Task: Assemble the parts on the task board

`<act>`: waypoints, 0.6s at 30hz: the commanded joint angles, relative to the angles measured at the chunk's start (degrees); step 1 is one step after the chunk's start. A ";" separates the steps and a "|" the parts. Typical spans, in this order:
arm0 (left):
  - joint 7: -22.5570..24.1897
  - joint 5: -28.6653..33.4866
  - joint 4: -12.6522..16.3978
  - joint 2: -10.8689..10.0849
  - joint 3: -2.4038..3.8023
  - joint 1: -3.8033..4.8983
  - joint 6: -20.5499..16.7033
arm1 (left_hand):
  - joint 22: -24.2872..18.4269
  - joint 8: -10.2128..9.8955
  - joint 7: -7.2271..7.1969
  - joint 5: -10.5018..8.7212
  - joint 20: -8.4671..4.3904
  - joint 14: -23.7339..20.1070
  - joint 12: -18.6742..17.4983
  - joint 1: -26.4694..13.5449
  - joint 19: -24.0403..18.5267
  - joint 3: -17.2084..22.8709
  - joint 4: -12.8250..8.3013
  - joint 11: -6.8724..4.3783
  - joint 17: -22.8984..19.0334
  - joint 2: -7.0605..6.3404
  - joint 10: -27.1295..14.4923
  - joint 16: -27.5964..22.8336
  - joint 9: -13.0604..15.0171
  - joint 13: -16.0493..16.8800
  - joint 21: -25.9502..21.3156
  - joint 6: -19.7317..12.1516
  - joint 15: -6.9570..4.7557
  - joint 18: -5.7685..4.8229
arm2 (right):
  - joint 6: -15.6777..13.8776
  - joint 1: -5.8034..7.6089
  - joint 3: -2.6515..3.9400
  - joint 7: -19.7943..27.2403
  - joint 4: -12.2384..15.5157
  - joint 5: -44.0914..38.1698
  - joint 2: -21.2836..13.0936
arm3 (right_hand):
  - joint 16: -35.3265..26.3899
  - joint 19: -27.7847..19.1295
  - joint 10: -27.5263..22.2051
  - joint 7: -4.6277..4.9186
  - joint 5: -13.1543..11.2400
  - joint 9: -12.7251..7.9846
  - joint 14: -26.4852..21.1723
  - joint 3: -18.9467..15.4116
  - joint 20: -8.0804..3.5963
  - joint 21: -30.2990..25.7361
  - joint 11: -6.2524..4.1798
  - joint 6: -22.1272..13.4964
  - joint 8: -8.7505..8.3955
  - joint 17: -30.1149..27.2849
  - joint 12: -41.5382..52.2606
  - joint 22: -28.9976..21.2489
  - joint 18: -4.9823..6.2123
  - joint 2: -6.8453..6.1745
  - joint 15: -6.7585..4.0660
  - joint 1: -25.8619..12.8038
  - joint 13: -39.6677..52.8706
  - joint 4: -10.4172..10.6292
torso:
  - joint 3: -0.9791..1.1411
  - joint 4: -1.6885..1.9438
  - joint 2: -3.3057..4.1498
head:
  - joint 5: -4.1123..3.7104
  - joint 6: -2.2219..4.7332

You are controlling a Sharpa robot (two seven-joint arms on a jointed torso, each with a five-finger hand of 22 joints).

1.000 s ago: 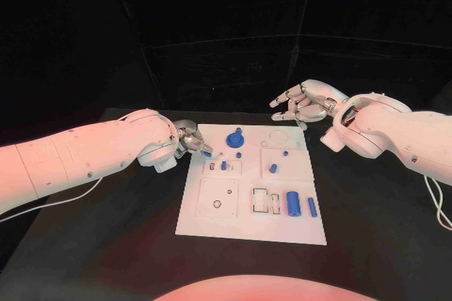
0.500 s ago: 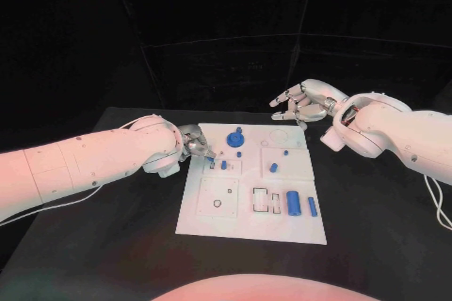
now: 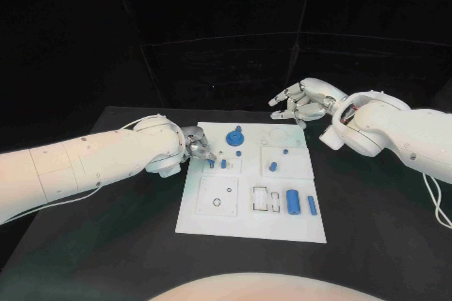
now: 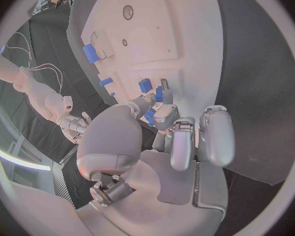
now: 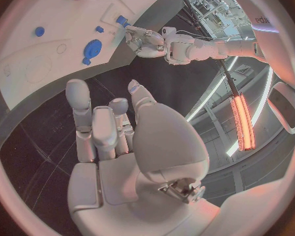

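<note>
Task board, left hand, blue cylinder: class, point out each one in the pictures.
task board (image 3: 247,226), head view, bare near edge.
left hand (image 3: 196,146), head view, middle of the hand.
blue cylinder (image 3: 293,202), head view, its middle.

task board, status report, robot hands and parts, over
Left robot hand pinching a small blue part at the task board left edge. Right robot hand open, raised past the far edge. Nothing in the way.

Robotics lab or test cell: black worktop (image 3: 113,249) enclosed by dark curtained walls (image 3: 226,59); metal equipment racks (image 5: 210,5) and long ceiling strip lights (image 5: 242,115) beyond the enclosure.
</note>
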 commanded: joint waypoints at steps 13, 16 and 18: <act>-1.21 -1.60 -0.63 0.47 -0.05 -0.21 3.39 | -0.06 0.34 -0.55 0.31 -0.22 5.95 0.18 0.13 1.08 7.77 -7.36 0.17 15.09 0.44 0.35 0.18 0.10 -0.09 -0.13 -0.04 -0.43 0.07 | 0.55 0.10 0.03 0.64 -0.12 0.03 0.15 | -0.26 -0.32 -0.46 -0.15 0.22 -0.04 -0.12 -0.15 0.09 -0.26 0.12 -0.37 0.35 -0.07 -0.23 -0.12 0.43 0.34 -0.35 -0.27 -0.07 0.25 | 0.02 0.00 -0.07 | 0.01 -0.13; -1.36 -1.61 -0.61 0.47 -0.06 -0.23 3.63 | -0.06 0.34 -0.55 0.31 -0.22 5.95 0.18 0.13 1.08 7.77 -7.36 0.17 15.09 0.44 0.35 0.18 0.10 -0.09 -0.13 -0.04 -0.43 0.07 | 0.56 0.10 0.03 0.65 -0.12 0.03 0.16 | -0.26 -0.32 -0.46 -0.15 0.22 -0.04 -0.12 -0.15 0.09 -0.26 0.12 -0.37 0.35 -0.07 -0.23 -0.12 0.43 0.34 -0.35 -0.27 -0.07 0.25 | 0.02 0.00 -0.07 | 0.01 -0.13; -1.49 -1.61 -0.57 0.43 -0.07 -0.24 3.80 | -0.06 0.34 -0.55 0.31 -0.22 5.95 0.18 0.13 1.08 7.77 -7.36 0.17 15.09 0.44 0.35 0.18 0.10 -0.09 -0.13 -0.04 -0.43 0.07 | 0.56 0.10 0.03 0.65 -0.11 0.03 0.15 | -0.26 -0.32 -0.46 -0.15 0.22 -0.04 -0.12 -0.15 0.09 -0.26 0.12 -0.37 0.35 -0.07 -0.23 -0.12 0.43 0.34 -0.35 -0.27 -0.07 0.25 | 0.03 0.02 -0.08 | -0.01 -0.16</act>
